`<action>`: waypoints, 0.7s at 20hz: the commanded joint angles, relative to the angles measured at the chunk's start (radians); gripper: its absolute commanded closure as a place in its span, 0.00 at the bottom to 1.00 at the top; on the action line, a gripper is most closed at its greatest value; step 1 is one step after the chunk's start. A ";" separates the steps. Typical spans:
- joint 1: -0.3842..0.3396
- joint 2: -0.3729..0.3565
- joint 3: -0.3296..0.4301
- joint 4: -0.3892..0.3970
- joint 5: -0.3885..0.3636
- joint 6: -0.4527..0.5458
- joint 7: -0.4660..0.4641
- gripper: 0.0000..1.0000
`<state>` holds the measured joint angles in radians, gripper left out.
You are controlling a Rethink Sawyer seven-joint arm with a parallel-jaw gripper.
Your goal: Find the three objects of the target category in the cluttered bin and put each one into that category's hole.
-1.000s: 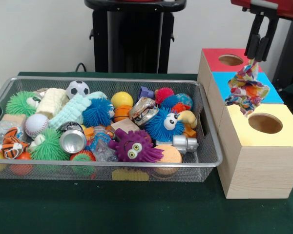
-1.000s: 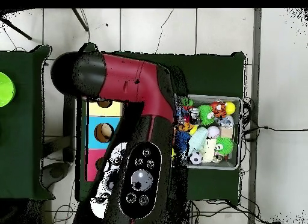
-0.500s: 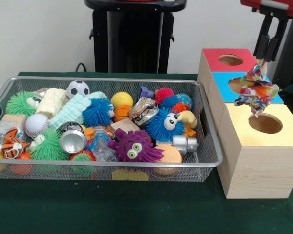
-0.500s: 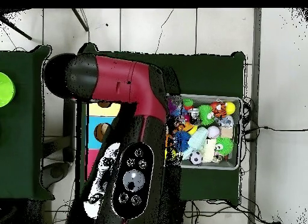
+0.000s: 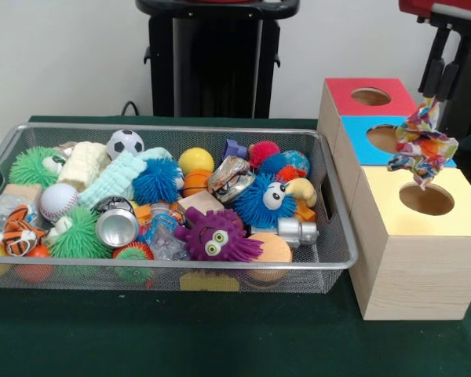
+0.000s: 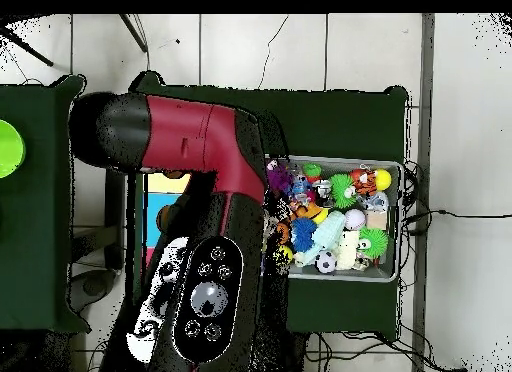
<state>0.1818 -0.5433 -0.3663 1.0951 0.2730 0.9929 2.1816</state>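
Note:
My gripper [image 5: 443,94] hangs at the top right of the front view, shut on a crumpled multicoloured cloth [image 5: 422,146]. The cloth dangles over the seam between the blue box [image 5: 359,143] and the yellow box [image 5: 463,188], just above and behind the yellow box's round hole [image 5: 426,199]. The red box [image 5: 341,89] with its own hole stands furthest back. The wire bin [image 5: 173,271] at the left holds several fuzzy balls, sports balls, cans and towels. In the overhead view the arm [image 6: 205,248] covers the gripper, the cloth and most of the boxes.
The robot's black pedestal [image 5: 216,59] rises behind the bin. The bin [image 6: 390,273] fills the right half of the green table in the overhead view. A green round thing [image 6: 8,148] lies on a second table at the left edge.
The gripper has carried the cloth to the right in the front view, from over the blue box toward the yellow box. In the overhead view the arm has swung left.

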 commanded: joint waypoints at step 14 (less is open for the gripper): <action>0.017 0.067 0.012 0.101 0.044 -0.075 0.304 1.00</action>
<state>0.2185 -0.5310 -0.3848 1.0950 0.2919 0.9888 2.1977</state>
